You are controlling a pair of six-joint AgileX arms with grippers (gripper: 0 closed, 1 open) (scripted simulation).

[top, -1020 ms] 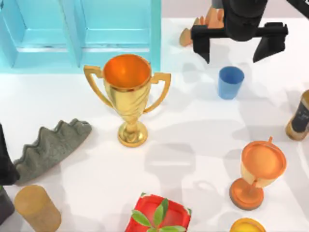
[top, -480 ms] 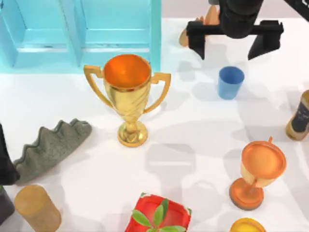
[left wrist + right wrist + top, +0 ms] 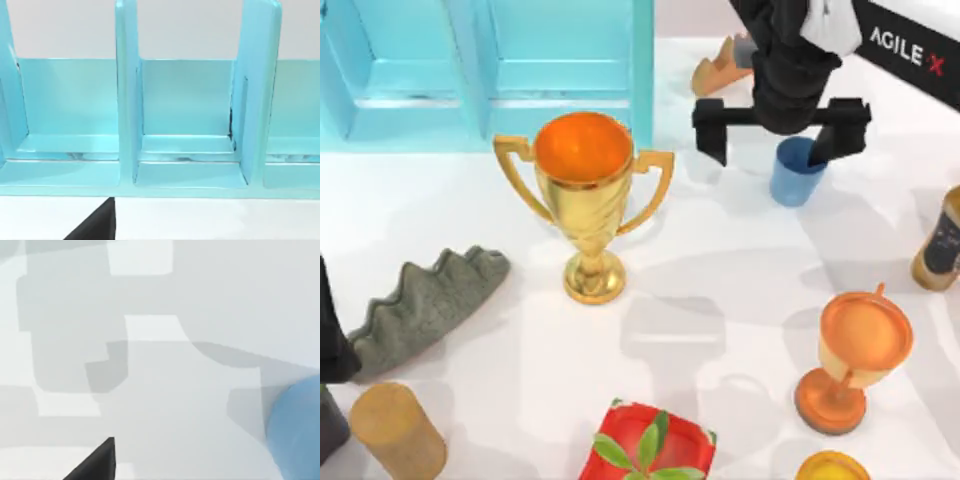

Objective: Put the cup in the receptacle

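My right gripper [image 3: 781,135] hung over the far right part of the table [image 3: 720,290], jaws spread wide, its right finger overlapping the rim of the cup [image 3: 792,178] in the top view and its left finger well off to the cup's left. So I judged that I was not centred: to grasp well I needed to shift right until the cup sat midway between the fingers, then descend straight and close on its wall below the rim. The cup stood upright, long axis vertical, mouth up, slightly tapered toward its base. The receptacle [image 3: 500,70], a turquoise divided rack, lay at the far left. My left arm [image 3: 332,340] sat parked at the left edge.
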